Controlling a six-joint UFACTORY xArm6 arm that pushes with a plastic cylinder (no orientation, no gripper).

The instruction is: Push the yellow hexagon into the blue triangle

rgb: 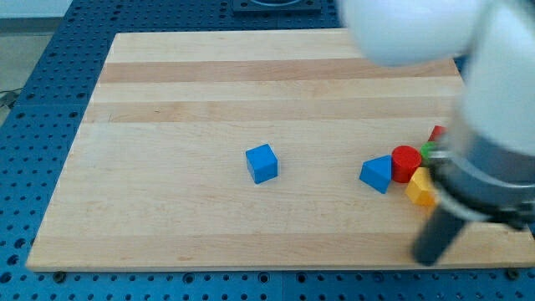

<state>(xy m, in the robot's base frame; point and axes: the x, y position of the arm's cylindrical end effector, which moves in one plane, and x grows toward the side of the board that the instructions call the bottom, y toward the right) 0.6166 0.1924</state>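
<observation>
The yellow hexagon [420, 188] lies at the view's right, partly hidden by the arm. The blue triangle [377, 174] lies just left of it, with a small gap between them. A red cylinder [406, 162] sits between them, slightly higher, touching or nearly touching both. My tip [429, 256] is at the end of the dark rod, below the yellow hexagon and slightly to its right, apart from it.
A blue cube [262, 163] sits near the board's middle. A green block [429, 150] and a red block [436, 133] peek out beside the arm at the right. The arm's white body [418, 29] covers the upper right corner. The wooden board [209, 100] lies on a blue perforated table.
</observation>
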